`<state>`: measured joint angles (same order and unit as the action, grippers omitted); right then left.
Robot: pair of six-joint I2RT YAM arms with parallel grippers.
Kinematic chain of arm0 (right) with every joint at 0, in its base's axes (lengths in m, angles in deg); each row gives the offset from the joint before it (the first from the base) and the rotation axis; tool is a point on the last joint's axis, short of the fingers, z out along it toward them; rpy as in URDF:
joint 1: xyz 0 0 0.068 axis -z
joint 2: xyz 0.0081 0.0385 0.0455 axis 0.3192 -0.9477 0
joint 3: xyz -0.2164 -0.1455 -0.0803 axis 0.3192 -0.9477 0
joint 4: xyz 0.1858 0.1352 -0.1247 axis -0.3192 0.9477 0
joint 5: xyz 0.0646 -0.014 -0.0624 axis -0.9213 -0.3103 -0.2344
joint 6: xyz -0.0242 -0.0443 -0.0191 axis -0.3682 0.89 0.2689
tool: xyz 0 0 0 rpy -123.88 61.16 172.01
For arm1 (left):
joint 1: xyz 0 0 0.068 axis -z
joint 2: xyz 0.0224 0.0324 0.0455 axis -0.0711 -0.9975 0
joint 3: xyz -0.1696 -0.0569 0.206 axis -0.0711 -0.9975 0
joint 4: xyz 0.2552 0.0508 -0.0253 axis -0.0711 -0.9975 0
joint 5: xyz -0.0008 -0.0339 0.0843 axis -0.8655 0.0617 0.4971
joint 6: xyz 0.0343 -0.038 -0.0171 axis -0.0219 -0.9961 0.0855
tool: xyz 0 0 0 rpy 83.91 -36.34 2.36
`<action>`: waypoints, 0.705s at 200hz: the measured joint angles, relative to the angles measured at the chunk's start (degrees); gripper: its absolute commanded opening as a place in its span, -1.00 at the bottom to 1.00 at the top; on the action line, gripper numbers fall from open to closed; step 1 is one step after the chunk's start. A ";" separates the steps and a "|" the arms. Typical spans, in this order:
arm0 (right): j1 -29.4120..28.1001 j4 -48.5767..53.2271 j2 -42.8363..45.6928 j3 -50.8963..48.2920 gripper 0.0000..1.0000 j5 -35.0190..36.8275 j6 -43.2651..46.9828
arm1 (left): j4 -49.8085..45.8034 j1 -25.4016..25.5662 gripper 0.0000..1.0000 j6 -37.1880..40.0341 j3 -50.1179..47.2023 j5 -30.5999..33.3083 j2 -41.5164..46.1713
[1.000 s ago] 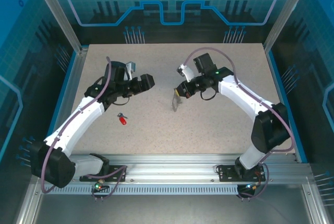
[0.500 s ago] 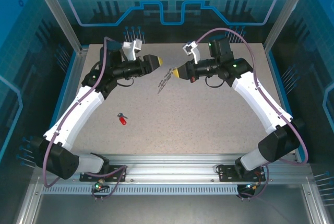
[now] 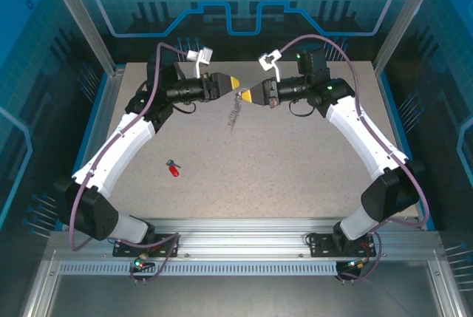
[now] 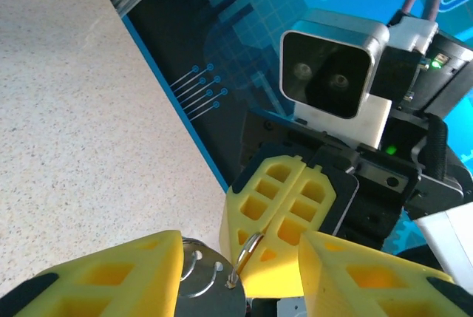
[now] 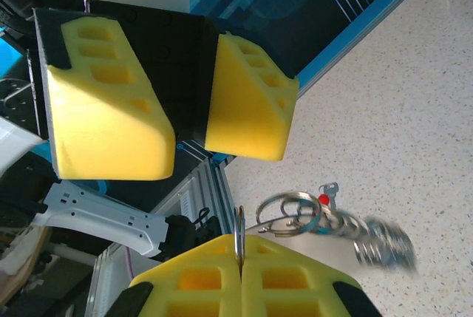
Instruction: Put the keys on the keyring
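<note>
- I take the keyring (image 3: 236,108) as my reference; it hangs over the far-middle part of the table (image 3: 295,162).
- The right gripper (image 3: 247,96) sits at the keyring's upper right end, clamped on its edge.
- The left gripper (image 3: 230,83) faces the keyring from the left, just beside it, fingers apart.
- I locate the key (image 3: 174,171) on the table, well apart, to the keyring's near left.

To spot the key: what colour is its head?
Red; the key shows best in the top view.
</note>
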<state>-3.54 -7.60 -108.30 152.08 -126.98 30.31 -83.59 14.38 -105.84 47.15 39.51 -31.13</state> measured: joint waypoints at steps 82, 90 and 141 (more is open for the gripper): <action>1.33 -4.61 -1.29 0.00 -1.00 -4.39 -3.78 | 6.23 0.44 -0.05 -2.93 -2.16 -1.11 -0.07; 1.33 -4.79 -1.33 0.00 -1.00 -4.57 -4.07 | 6.38 0.66 -0.05 -3.08 -2.29 -1.11 -0.07; 1.33 -5.62 -1.42 0.00 -1.00 -5.75 -4.48 | 7.89 2.45 -0.15 -4.17 -2.38 -1.09 -0.11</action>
<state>-2.20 -13.22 -109.72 152.08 -132.73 25.83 -75.70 16.83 -110.02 44.77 38.41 -31.24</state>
